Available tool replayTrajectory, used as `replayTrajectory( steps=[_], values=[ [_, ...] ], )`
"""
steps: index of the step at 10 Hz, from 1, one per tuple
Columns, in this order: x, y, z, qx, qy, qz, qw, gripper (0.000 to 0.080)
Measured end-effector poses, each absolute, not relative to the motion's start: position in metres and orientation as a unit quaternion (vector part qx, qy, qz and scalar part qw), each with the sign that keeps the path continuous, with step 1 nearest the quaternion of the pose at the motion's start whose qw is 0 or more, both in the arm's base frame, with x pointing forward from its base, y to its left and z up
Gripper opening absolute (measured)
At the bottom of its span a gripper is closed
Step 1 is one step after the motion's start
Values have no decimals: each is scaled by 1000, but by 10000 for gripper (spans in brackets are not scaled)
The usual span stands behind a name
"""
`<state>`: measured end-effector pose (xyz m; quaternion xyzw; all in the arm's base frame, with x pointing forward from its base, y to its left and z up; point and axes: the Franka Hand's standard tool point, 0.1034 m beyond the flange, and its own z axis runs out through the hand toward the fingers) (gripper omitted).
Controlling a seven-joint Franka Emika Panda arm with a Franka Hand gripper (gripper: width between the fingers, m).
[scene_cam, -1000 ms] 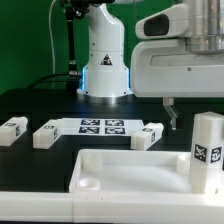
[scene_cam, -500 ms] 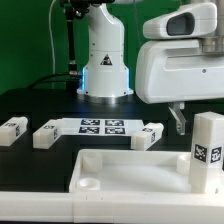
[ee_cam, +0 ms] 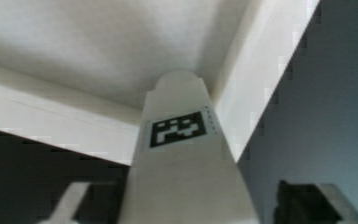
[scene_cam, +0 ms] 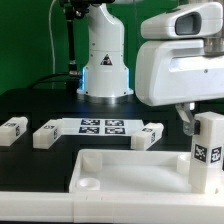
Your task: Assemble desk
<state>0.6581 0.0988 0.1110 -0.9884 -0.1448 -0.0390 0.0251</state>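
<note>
While the upright leg (scene_cam: 207,150) stands at the corner of the tabletop (scene_cam: 130,160) on the exterior view's right, the gripper (ee_cam: 194,203) straddles its tagged top, a finger (ee_cam: 311,200) on either side. The wrist view shows that they do not press it yet. Another leg (scene_cam: 47,132) lies just beside the marker board (scene_cam: 103,126)
</note>
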Motion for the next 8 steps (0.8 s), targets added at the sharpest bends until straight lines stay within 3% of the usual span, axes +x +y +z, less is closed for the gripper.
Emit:
replayTrajectory(
  steps=[1,4,8],
  values=[
    [658,98,111,-988,-144,-39,25,285],
    [658,98,111,-989,-140,-39,25,289],
    [658,96,111,-992,117,-30,41,291]
  ],
)
